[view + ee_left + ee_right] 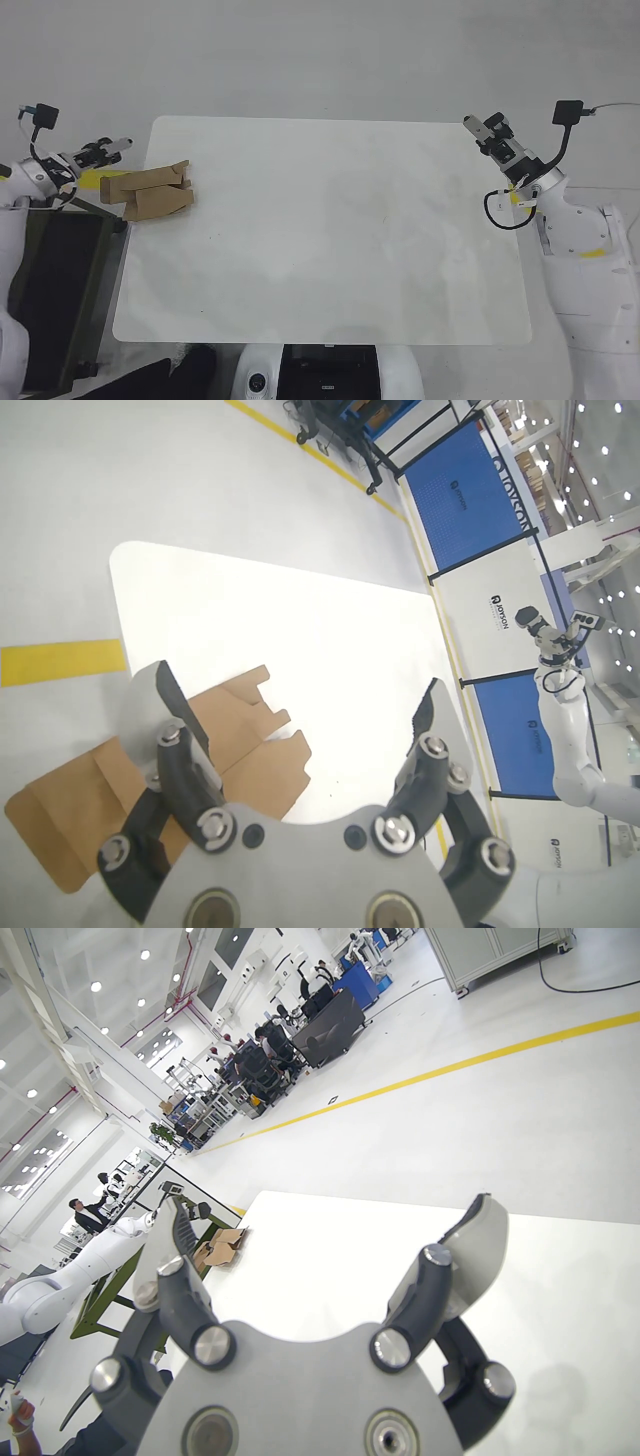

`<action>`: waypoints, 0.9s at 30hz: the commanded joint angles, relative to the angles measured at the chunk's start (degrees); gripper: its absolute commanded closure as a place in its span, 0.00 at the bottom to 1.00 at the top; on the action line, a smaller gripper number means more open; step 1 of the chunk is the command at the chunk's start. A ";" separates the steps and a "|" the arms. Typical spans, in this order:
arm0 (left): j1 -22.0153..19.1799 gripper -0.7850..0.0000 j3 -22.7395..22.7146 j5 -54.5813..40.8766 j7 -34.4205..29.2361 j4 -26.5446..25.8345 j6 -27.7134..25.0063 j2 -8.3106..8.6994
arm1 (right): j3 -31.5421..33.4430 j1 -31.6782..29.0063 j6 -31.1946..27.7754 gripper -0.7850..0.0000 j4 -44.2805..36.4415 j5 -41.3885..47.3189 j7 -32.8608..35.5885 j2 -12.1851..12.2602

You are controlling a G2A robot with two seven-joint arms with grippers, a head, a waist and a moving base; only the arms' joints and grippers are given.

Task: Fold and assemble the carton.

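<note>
A flat brown cardboard carton (150, 190) lies at the left edge of the white table (330, 260), partly overhanging it. Its notched flaps (270, 730) point toward the table's middle. My left gripper (112, 147) hovers just beyond the table's far left corner, above the carton's outer end, open with nothing between its fingers (175, 705). My right gripper (482, 124) hangs open at the far right corner of the table, far from the carton (222, 1248), and holds nothing.
A dark green frame with a black bin (55, 290) stands beside the table's left edge, below the left arm. Yellow floor tape (60, 660) runs past the left side. The table's middle and right are bare white surface.
</note>
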 commanded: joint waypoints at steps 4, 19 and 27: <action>-1.64 0.00 2.68 1.40 -1.31 2.44 1.34 0.83 | 0.00 0.00 0.00 0.00 0.00 0.00 0.00 0.00; -2.80 0.00 3.68 0.41 -1.89 4.16 1.92 1.10 | 0.00 0.00 0.00 0.00 0.00 0.00 0.00 0.00; -2.70 0.00 3.65 0.48 -1.46 4.16 2.28 1.10 | 0.00 0.00 0.00 0.00 0.00 0.00 0.00 0.00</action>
